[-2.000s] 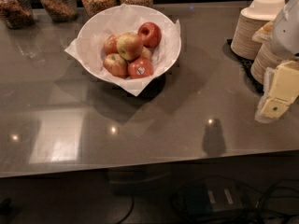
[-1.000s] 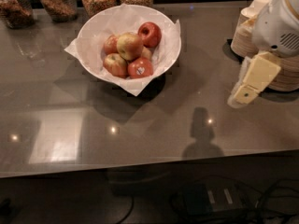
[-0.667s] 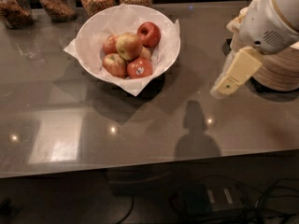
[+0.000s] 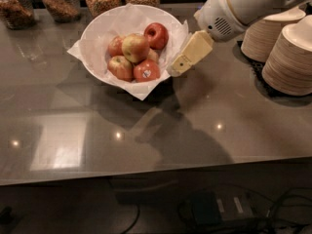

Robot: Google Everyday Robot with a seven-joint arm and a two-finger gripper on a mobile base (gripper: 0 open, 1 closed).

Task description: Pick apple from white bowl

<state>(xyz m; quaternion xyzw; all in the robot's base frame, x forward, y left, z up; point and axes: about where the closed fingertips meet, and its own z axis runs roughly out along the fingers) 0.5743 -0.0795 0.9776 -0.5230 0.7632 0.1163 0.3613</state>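
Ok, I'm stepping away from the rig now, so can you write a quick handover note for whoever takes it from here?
Gripper: just outside the right rim of the white bowl, carrying no apple.
Apples: piled in the paper-lined bowl, which sits on the counter.
Done: the gripper is at the bowl.
Left: reach in, grip one apple, lift it out.

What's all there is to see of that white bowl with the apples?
The white bowl is wide, round and smooth, upright on the grey counter. Crinkled white paper lines it, corners poking over the rim. Several red-and-yellow apples are piled inside. The robot's claw hangs just beside its right rim as pictured; whether they touch is unclear.
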